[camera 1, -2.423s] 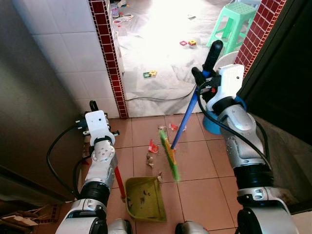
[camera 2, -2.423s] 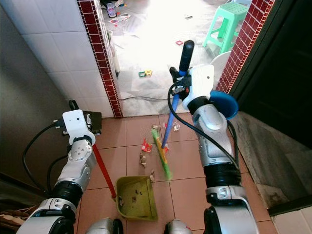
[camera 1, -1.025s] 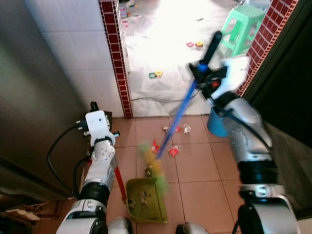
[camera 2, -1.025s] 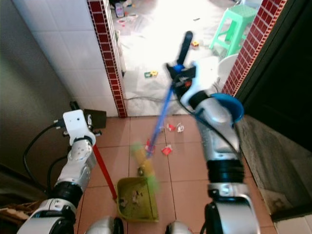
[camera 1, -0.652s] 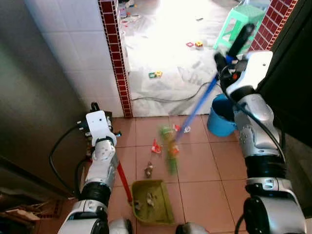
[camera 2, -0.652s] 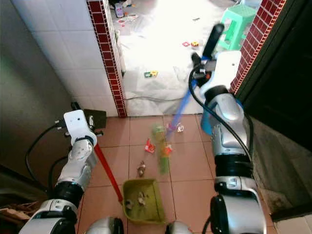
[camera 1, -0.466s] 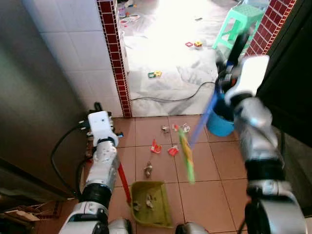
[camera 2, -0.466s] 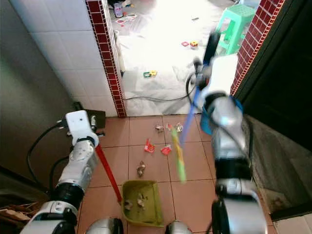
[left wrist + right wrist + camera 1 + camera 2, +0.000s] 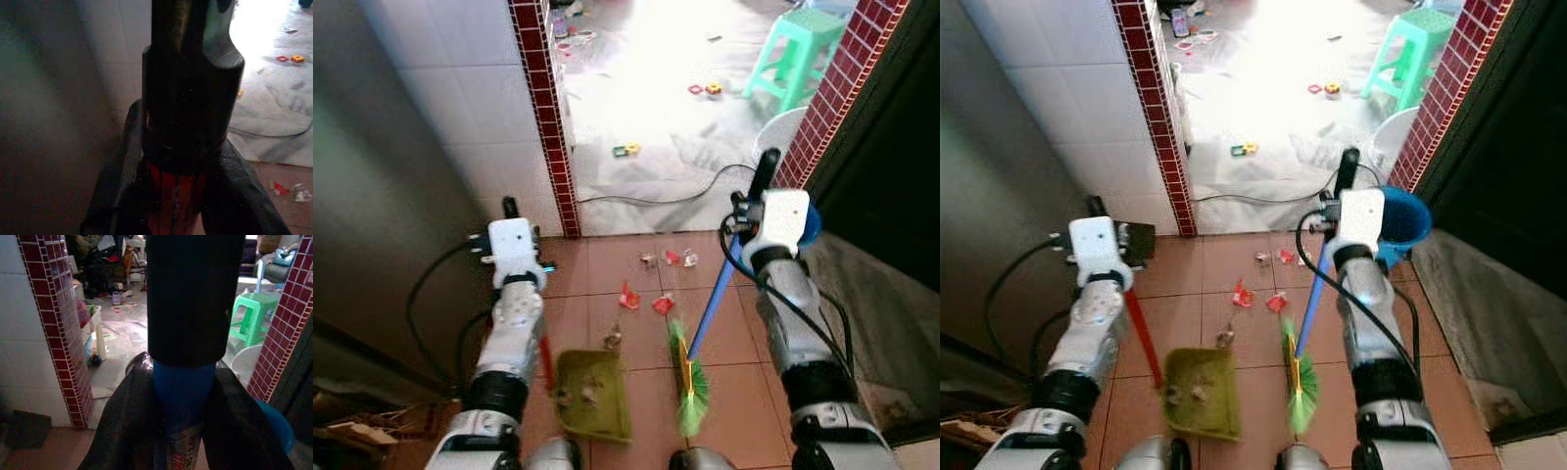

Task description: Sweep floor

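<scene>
Left eye view, right jaws clamp broom [image 9: 697,343] beside dustpan [image 9: 590,394], left jaws clamp its red handle [image 9: 546,363].

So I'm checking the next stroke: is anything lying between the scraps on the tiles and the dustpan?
Nothing visible blocks it. The red scraps lie on bare tile beyond the dustpan, one crumpled bit sits at its lip, and the broom head rests off to the right.

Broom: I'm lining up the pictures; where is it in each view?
Left eye view: broom low centre, handle rising to the right tool.
Right eye view: green bristles low centre, right of the dustpan.
Right wrist view: blue handle between the fingers.
Left wrist view: left tool grips the dustpan's red handle.
Shared landmark: green stool.
</scene>
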You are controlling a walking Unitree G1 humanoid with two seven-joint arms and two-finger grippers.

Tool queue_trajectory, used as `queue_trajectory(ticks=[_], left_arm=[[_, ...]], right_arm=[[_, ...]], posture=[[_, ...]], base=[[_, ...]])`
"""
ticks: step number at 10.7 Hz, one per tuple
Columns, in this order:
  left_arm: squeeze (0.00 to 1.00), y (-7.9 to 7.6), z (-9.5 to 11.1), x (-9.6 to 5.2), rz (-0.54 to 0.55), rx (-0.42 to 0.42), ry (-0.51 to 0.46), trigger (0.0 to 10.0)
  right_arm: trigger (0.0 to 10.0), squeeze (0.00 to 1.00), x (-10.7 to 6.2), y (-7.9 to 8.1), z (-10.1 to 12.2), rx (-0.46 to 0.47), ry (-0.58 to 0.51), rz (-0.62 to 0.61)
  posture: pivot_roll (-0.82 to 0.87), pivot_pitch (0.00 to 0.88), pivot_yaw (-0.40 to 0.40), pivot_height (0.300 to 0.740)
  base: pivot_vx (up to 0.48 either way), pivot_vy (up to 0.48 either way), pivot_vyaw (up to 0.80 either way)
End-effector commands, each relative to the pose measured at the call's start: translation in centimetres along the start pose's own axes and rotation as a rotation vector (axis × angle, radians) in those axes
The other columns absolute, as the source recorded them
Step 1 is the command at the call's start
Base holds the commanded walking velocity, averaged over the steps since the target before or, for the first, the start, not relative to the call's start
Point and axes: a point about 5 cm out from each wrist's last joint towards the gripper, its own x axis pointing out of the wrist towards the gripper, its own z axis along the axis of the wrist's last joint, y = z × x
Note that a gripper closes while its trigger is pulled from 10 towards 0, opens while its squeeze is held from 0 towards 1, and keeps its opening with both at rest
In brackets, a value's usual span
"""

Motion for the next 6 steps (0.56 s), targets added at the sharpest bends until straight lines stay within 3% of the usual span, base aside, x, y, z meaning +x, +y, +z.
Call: queue_trajectory(ticks=[1, 3, 5, 6], left_arm=[[0.00, 0.5, 0.2, 0.0, 0.010, 0.009, -0.015, 10.0], [0.00, 1.4, -1.5, -1.0, 0.019, 0.018, 0.031, 10.0], [0.00, 1.9, -1.8, -2.0, -0.032, -0.039, 0.047, 10.0], [0.00, 2.6, -1.8, -2.5, -0.017, -0.024, 0.039, 10.0]], right_arm=[[10.0, 0.00, -0.6, 0.3, -0.7, -0.013, 0.005, -0.002], [10.0, 0.00, -1.2, 0.1, -1.3, 0.010, 0.004, -0.056], [10.0, 0.00, -1.8, 0.5, -1.2, 0.044, -0.012, -0.045], [10.0, 0.00, -2.2, 0.6, -1.1, 0.044, -0.019, -0.035]], posture=[[-0.10, 0.042, 0.072, 0.740], [-0.10, 0.022, 0.078, 0.740], [-0.09, 0.014, 0.084, 0.740], [-0.09, 0.010, 0.078, 0.740]], base=[[0.000, 0.000, 0.00], [0.000, 0.000, 0.00], [0.000, 0.000, 0.00], [0.000, 0.000, 0.00]])
